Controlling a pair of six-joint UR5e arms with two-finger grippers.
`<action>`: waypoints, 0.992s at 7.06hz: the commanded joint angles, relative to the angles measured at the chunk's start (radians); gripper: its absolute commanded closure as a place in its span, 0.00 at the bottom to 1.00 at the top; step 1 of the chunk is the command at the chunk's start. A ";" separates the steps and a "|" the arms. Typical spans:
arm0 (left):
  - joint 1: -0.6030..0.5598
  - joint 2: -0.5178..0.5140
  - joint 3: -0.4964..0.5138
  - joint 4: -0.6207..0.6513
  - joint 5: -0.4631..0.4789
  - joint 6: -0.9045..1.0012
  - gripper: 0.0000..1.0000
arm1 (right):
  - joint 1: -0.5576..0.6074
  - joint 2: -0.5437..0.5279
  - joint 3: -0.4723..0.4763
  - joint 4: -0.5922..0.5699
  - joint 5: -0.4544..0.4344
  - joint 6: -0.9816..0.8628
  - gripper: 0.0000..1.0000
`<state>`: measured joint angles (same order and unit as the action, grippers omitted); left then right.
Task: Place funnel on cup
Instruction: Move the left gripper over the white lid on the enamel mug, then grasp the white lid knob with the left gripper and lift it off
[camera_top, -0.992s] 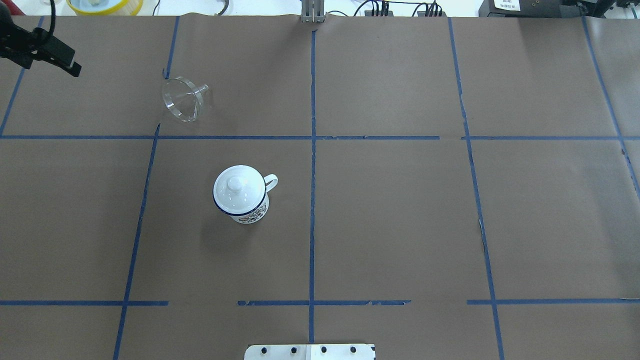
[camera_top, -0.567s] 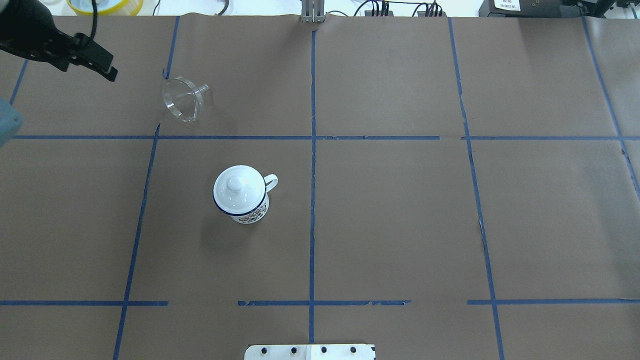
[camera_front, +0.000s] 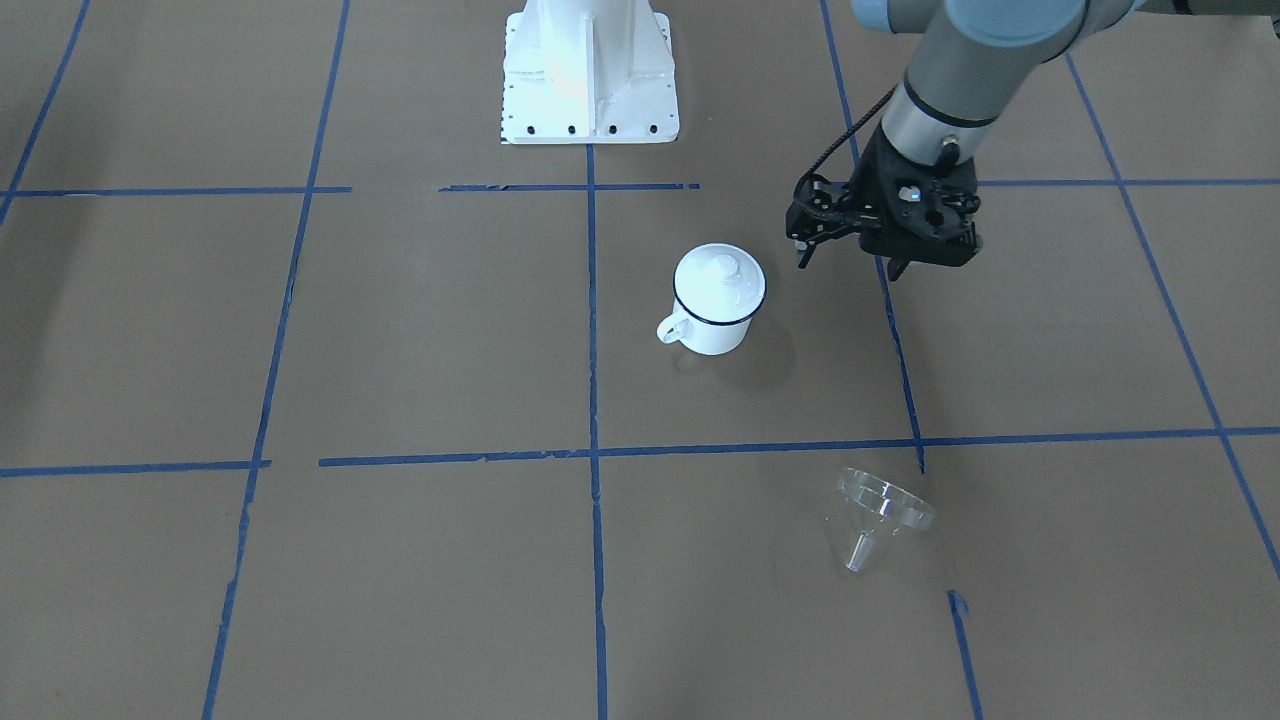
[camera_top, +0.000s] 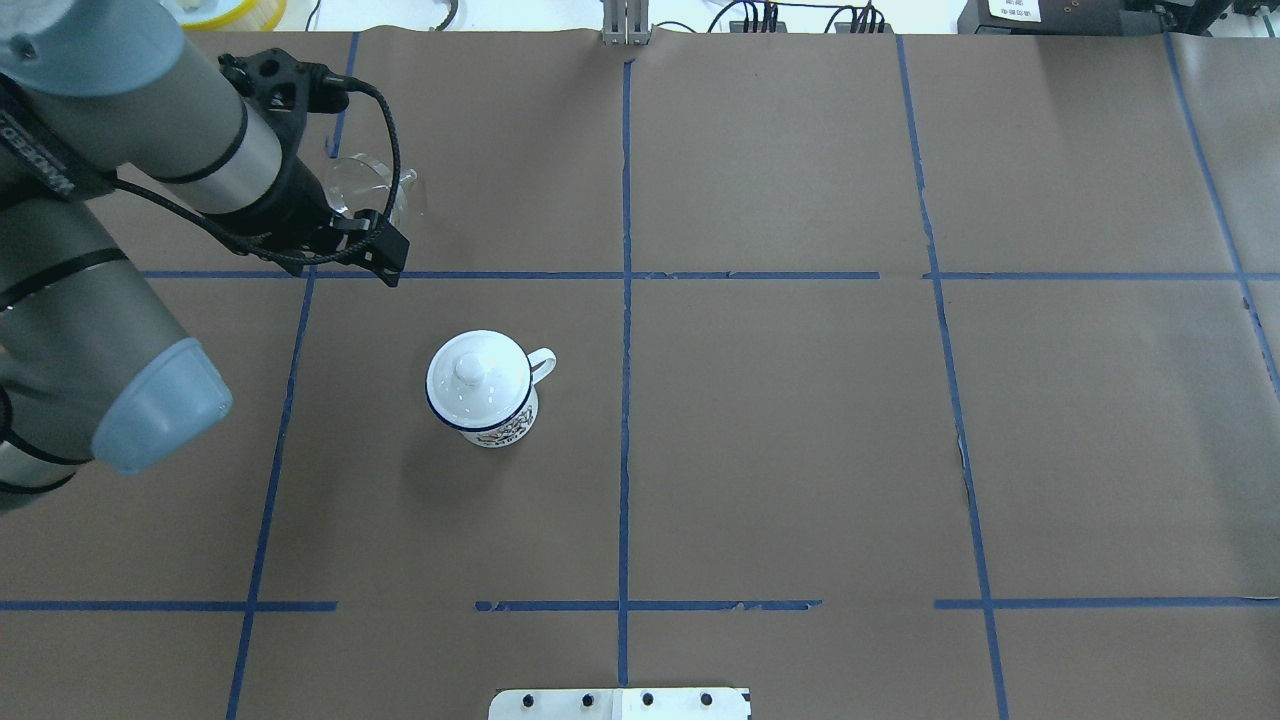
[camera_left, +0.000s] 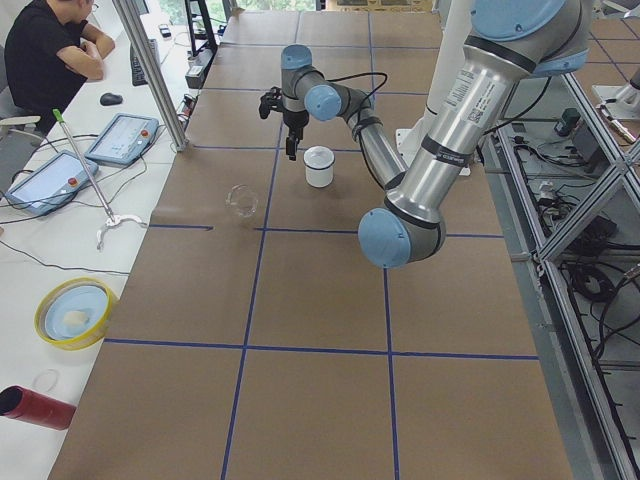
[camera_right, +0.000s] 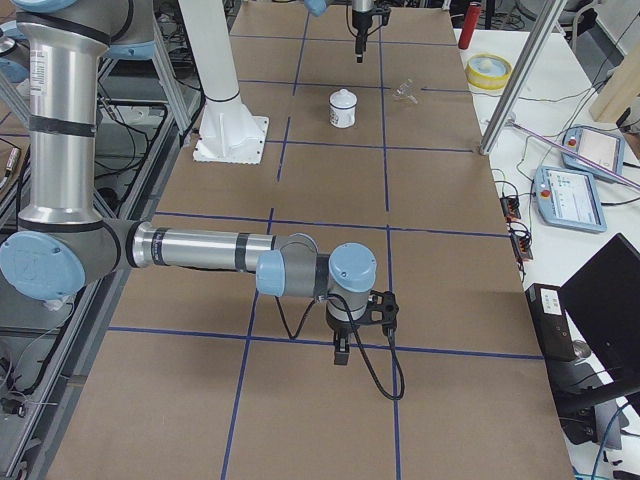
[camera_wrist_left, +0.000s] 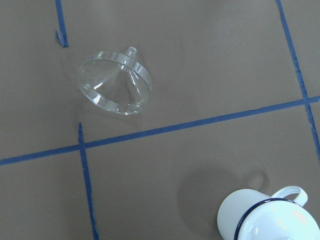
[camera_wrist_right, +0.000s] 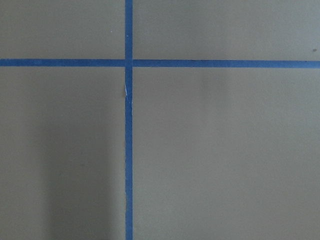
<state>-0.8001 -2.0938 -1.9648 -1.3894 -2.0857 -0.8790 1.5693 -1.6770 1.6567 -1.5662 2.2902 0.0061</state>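
The clear funnel (camera_front: 880, 510) lies on its side on the brown table; the left wrist view shows it whole (camera_wrist_left: 116, 85), and my left arm partly hides it in the overhead view (camera_top: 390, 188). The white cup (camera_front: 715, 320) with a dark blue rim stands upright, with a white knobbed lid (camera_top: 475, 375) on it. The cup also shows at the left wrist view's lower right (camera_wrist_left: 265, 222). My left gripper (camera_front: 893, 268) hangs above the table between funnel and cup, its fingers open and empty. My right gripper (camera_right: 341, 355) points down far off at the table's right end; it is empty, and I cannot tell whether it is open or closed.
The white robot base plate (camera_front: 588, 80) sits at the table's robot side. Blue tape lines grid the table. A metal post (camera_left: 150, 75), tablets and a seated operator (camera_left: 50, 50) are beyond the far edge; a yellow bowl (camera_left: 72, 312) sits off the left end.
My left arm has swung in from the far left corner toward the middle, and now covers part of the funnel in the overhead view. Funnel and cup have not moved.
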 joint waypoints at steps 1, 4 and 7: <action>0.099 -0.046 0.030 0.001 0.041 -0.138 0.00 | 0.000 -0.001 0.000 0.000 0.000 0.000 0.00; 0.167 -0.100 0.118 -0.003 0.108 -0.198 0.07 | 0.000 0.000 0.000 0.000 0.000 0.000 0.00; 0.191 -0.098 0.123 -0.005 0.107 -0.198 0.25 | 0.000 -0.001 0.000 0.000 0.000 0.000 0.00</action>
<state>-0.6157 -2.1908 -1.8446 -1.3941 -1.9777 -1.0765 1.5693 -1.6774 1.6567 -1.5662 2.2902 0.0061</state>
